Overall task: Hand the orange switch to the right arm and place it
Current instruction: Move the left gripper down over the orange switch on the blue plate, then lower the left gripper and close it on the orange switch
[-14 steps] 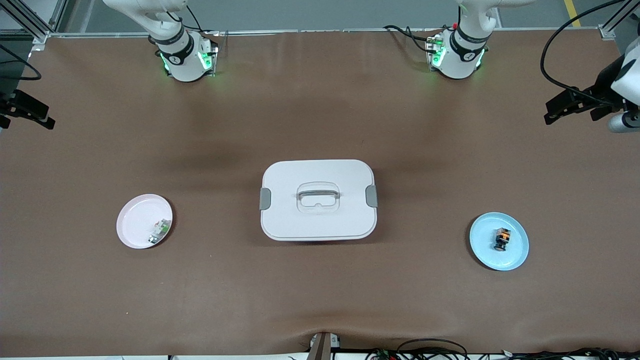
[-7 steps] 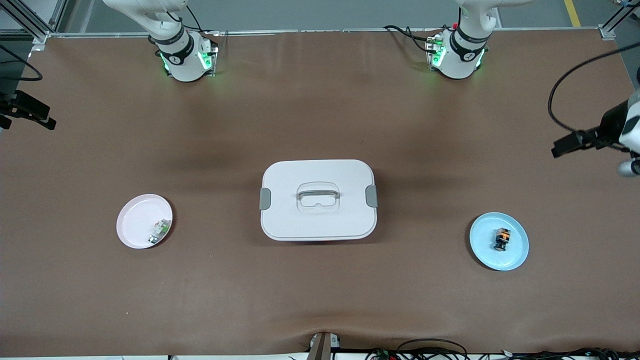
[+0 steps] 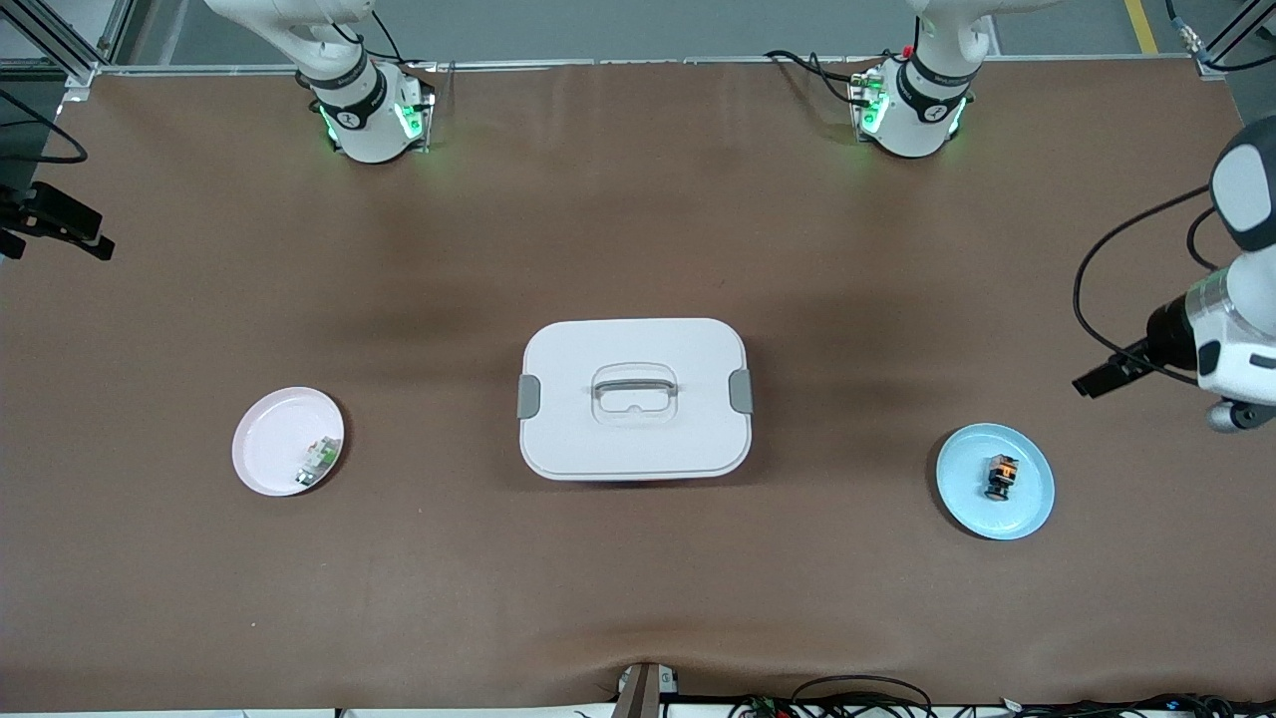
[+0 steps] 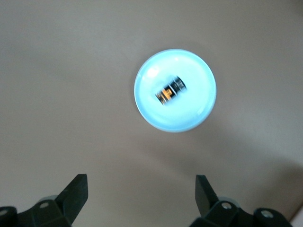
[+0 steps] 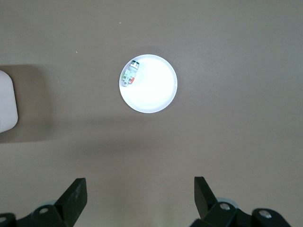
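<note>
1. Compared with the earlier front view, the left arm (image 3: 1231, 329) is seen lower along that frame's right edge, closer to the blue plate (image 3: 1032, 504); nothing else is displaced.
2. The left pincer (image 4: 142, 196) is spread wide and empty, held in the air near the blue plate.
3. The orange switch (image 3: 1000, 477) is found lying on the blue plate, untouched.
4. The right pincer (image 5: 139, 196) is likewise spread and empty, waiting above the pink plate (image 5: 156, 97).

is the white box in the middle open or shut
Shut: the lid of the white box sits flat with both grey side latches down.
</note>
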`<action>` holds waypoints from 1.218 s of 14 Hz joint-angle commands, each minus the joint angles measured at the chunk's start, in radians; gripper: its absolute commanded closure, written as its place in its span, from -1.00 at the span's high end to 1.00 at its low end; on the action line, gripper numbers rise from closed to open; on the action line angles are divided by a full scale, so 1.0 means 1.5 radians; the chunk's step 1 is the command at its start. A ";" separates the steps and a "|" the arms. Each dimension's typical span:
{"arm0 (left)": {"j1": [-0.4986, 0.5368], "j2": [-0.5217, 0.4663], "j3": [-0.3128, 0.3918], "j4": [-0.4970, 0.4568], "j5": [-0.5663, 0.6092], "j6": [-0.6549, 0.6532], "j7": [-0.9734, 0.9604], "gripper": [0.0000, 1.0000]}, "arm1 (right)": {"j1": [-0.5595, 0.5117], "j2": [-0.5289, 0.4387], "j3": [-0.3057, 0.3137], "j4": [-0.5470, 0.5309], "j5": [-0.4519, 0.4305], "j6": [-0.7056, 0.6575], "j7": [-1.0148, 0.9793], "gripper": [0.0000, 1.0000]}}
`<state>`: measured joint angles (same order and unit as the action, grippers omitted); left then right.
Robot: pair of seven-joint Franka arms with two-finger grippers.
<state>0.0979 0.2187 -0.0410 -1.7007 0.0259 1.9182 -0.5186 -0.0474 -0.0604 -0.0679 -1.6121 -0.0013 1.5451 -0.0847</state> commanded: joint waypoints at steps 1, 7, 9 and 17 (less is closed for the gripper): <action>0.008 0.018 -0.002 -0.041 -0.001 0.085 -0.097 1.00 | 0.000 0.009 0.001 0.017 -0.003 -0.011 -0.006 1.00; 0.006 0.115 -0.001 -0.046 0.004 0.195 -0.270 1.00 | 0.000 0.009 0.001 0.017 -0.003 -0.011 -0.007 1.00; 0.006 0.150 0.000 -0.023 0.018 0.206 -0.265 1.00 | 0.003 0.009 0.001 0.017 -0.003 -0.011 -0.006 1.00; -0.002 0.244 -0.001 -0.002 0.034 0.298 -0.403 1.00 | 0.004 0.009 0.001 0.017 -0.005 -0.011 -0.005 1.00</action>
<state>0.1083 0.5473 -0.0418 -1.7275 0.0579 2.3442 -1.0500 -0.0442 -0.0594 -0.0660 -1.6115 -0.0013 1.5448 -0.0854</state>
